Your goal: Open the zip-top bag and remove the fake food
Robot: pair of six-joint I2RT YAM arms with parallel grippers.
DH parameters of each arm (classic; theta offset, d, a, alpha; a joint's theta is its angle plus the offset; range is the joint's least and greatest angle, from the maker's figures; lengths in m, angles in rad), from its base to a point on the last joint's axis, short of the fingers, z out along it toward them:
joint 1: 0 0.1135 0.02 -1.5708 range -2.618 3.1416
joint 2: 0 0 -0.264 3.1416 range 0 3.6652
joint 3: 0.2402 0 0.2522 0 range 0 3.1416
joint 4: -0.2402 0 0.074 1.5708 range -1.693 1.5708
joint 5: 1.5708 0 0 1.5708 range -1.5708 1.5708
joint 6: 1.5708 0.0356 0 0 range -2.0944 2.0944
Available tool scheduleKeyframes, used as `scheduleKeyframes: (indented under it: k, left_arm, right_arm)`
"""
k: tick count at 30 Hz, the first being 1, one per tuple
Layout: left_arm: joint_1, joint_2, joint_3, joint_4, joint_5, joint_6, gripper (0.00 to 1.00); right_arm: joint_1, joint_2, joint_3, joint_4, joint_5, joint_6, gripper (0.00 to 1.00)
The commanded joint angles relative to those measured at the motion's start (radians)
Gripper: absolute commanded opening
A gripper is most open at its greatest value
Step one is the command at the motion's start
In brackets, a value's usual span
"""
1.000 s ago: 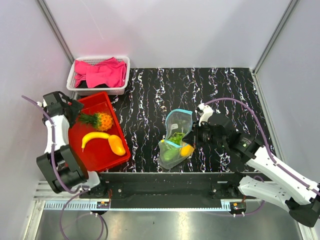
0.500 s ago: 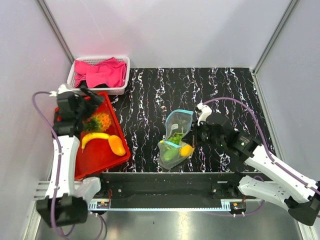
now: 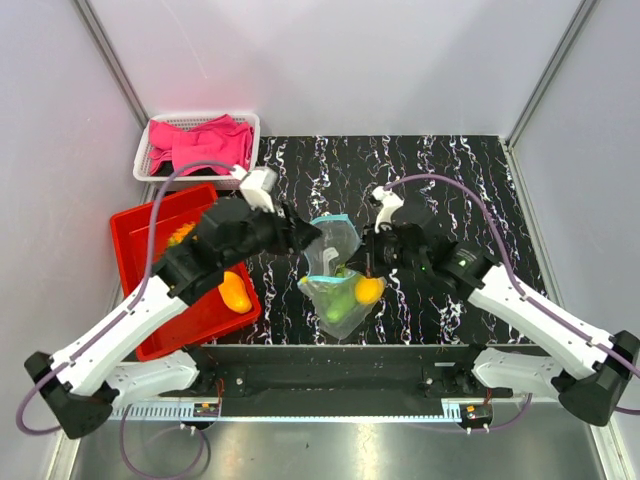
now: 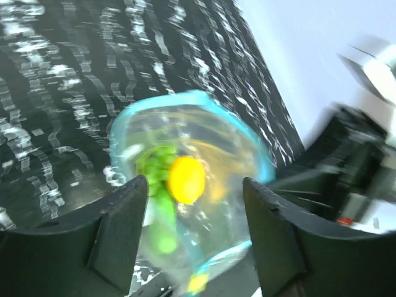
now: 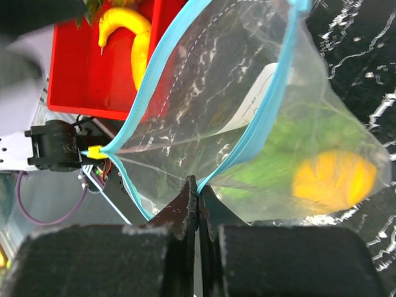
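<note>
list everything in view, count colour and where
zip-top bag: 1, clear, blue zip, table centre
fake food in bag: yellow-orange piece, green pieces
red tray: 1, table left
banana: 1, yellow, in tray
oval piece: 1, orange, in tray
pineapple: 1, orange, in tray, partly hidden
basket: 1, white, far left
cloth: pink, in basket
table: 1, black marbled
left gripper: jaws open at bag mouth
right gripper: jaws shut on bag's zip edge

A clear zip-top bag (image 3: 333,268) holding green and orange fake food (image 3: 368,290) is at the middle of the black marbled worktop (image 3: 460,190). The left pincer (image 3: 312,235) is at its mouth, the right pincer (image 3: 363,261) at its right edge.
</note>
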Motion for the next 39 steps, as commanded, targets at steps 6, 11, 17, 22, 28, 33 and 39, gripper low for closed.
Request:
scheduleKeyframes:
  k: [6, 11, 17, 22, 28, 33, 39]
  left_arm:
    - [-0.214, 0.182, 0.067, 0.014, -0.186, 0.066, 0.46]
    - [-0.277, 0.257, 0.083, -0.009, -0.289, 0.05, 0.41]
    - [-0.292, 0.327, 0.089, -0.015, -0.294, 0.02, 0.38]
    - [-0.309, 0.393, 0.093, -0.015, -0.273, -0.013, 0.38]
    - [-0.341, 0.461, 0.103, -0.014, -0.268, -0.027, 0.38]
    - [-0.353, 0.53, 0.132, -0.014, -0.231, -0.023, 0.37]
    - [-0.37, 0.584, 0.124, -0.006, -0.22, -0.059, 0.42]
  right_arm:
    - [0.001, -0.003, 0.006, 0.102, -0.101, 0.025, 0.0]
    - [0.003, -0.069, -0.046, 0.115, -0.084, 0.032, 0.0]
    - [0.003, -0.119, -0.096, 0.115, -0.078, 0.04, 0.0]
    - [0.003, -0.152, -0.119, 0.116, -0.068, 0.04, 0.0]
    - [0.003, -0.199, -0.164, 0.106, -0.049, 0.038, 0.0]
    - [0.001, -0.216, -0.184, 0.083, -0.041, 0.037, 0.0]
    - [0.003, -0.264, -0.234, 0.066, -0.022, 0.042, 0.0]
